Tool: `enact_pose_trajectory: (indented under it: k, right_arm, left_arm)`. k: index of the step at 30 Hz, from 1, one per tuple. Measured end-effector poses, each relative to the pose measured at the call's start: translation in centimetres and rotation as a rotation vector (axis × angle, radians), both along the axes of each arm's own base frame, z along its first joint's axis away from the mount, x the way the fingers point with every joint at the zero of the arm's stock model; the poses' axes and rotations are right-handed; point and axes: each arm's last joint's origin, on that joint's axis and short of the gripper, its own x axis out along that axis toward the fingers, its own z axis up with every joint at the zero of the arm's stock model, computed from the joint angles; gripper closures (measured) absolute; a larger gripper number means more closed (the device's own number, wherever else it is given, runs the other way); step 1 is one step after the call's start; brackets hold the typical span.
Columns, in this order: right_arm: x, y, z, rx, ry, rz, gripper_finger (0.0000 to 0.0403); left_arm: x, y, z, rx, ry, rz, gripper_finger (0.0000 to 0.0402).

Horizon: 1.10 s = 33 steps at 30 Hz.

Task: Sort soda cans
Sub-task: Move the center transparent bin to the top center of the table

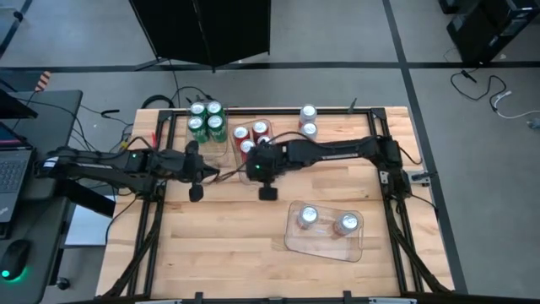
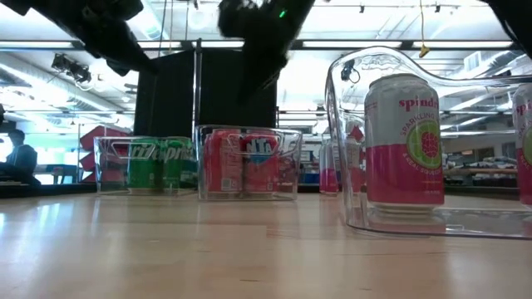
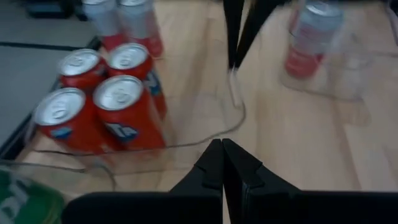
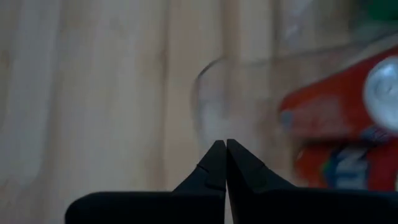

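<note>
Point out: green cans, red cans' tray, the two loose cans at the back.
green cans point(image 1: 206, 119), high view, the middle of the cluster of tops.
red cans' tray point(image 2: 249, 162), low view, front wall.
loose cans point(image 1: 308, 121), high view, between their silver tops.

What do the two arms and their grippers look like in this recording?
Both arms are dark, nearly black, built of jointed tubular links. The left gripper and right gripper each end in two black, wedge-shaped fingers tapering to a point, as the wrist views show. A small green light glows near each wrist. Thin cables trail by the left arm's base.
</note>
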Motion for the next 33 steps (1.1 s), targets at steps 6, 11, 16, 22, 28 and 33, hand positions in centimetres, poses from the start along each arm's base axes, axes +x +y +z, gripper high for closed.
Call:
enact_pose_trajectory:
  k: [6,11,16,22,28,33]
  right_arm:
    - [-0.8,2.4,-0.9,0.043,0.118,0.063,0.0403]
    - [0.7,2.0,-4.0,0.05,0.149,0.056,0.0403]
    - [2.0,0.4,-5.2,0.033,0.076,-0.013,0.0403]
    - [3.5,-2.5,-5.5,0.016,-0.054,-0.068,0.0403]
    - [4.4,-5.9,-5.7,-0.006,-0.161,-0.139,0.0403]
    - [4.3,-6.8,-5.1,-0.009,-0.191,-0.152,0.0401]
  left_arm:
    - [0.2,-0.7,-0.6,0.004,-0.018,-0.061,0.0401]
    - [0.2,-1.5,-0.6,0.001,-0.042,-0.109,0.0401]
    - [0.2,-1.9,-0.6,-0.002,-0.046,-0.13,0.0401]
    - [0.2,-1.8,-0.5,0.013,-0.048,-0.114,0.0401]
    - [0.2,-1.8,-0.5,0.02,-0.048,-0.098,0.0401]
    - [0.2,-1.8,-0.5,0.02,-0.048,-0.096,0.0401]
